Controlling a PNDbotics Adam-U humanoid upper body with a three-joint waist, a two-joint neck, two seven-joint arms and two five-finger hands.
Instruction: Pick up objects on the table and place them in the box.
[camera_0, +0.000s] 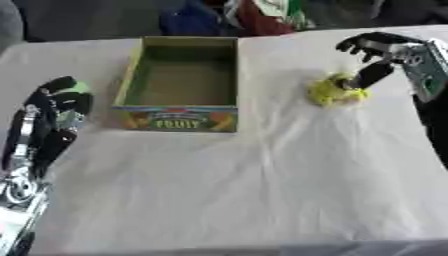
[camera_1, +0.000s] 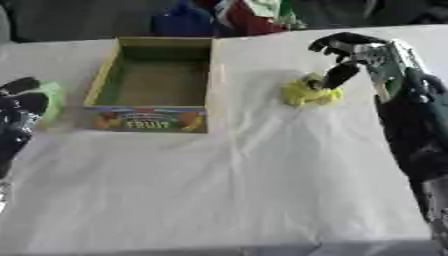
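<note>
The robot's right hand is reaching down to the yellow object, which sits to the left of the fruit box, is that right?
Not quite. The right hand does reach down to the yellow object, but the left eye view shows it to the right of the fruit box, not the left.

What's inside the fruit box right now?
The fruit box shows only its bare brownish floor and green inner walls; nothing lies in it. The strip of floor just behind its near wall is hidden. The yellow object sits outside on the cloth, under the right hand.
</note>
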